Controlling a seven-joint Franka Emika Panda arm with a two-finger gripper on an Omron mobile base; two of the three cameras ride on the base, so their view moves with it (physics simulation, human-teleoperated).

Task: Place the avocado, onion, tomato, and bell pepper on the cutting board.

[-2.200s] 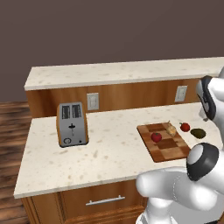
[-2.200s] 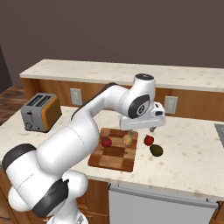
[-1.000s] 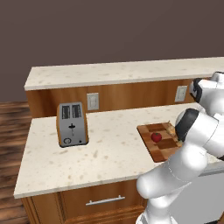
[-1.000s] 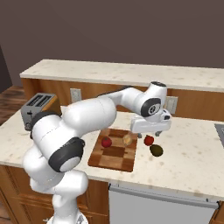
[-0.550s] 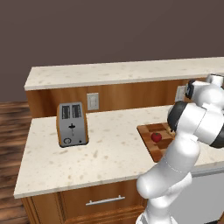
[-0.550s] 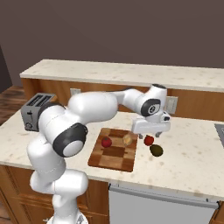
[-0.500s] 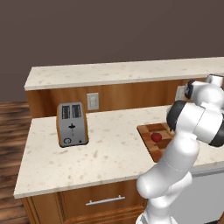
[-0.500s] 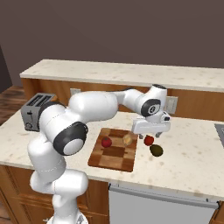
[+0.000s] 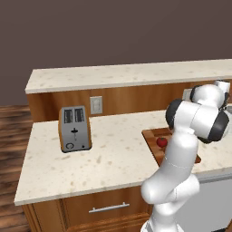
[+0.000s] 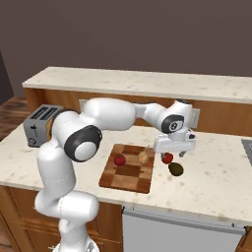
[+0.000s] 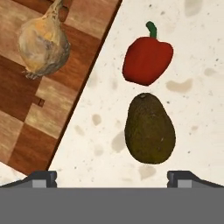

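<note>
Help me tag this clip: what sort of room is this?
A kitchen, most likely: a speckled counter over wooden drawers, a toaster by a wall outlet, and a cutting board with produce.

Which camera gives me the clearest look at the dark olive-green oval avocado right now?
The hand view: the dark olive-green oval avocado sits large and unobstructed on the speckled countertop, just off the board. The right base view shows it small, below the gripper. In the left base view the arm blocks that spot.
</note>
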